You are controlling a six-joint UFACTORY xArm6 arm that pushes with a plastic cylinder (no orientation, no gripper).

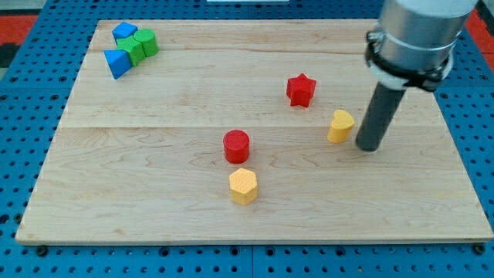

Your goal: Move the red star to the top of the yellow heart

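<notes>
In the 1 camera view you have, the wooden board (255,216) fills most of the frame. My tip (369,147) sits toward the view's right, just beside the yellow heart (340,126) on its right side, apart from it by a thin gap. The tool is a bare rod: it has nothing to open or close and it holds nothing, it only pushes.

The red star (301,89) lies up and to the view's left of the yellow heart, near it but not touching. It is already higher in the view than the heart, only offset to the left, so you are looking at a short nudge toward the view's right.

Watch these risks:
- The yellow heart stands between my tip and the star. A straight run at the star would shove the heart and shift your target.
- Pushing a star on 1 of its points may spin it off line.
- An overshoot would carry it past the spot above the heart.

Nearer the view's bottom sit a red cylinder (237,146) and a yellow hexagon block (243,185), well clear. At the view's top left, 2 blue blocks (118,62) and 2 green blocks (140,45) cluster together, far from the work.
</notes>
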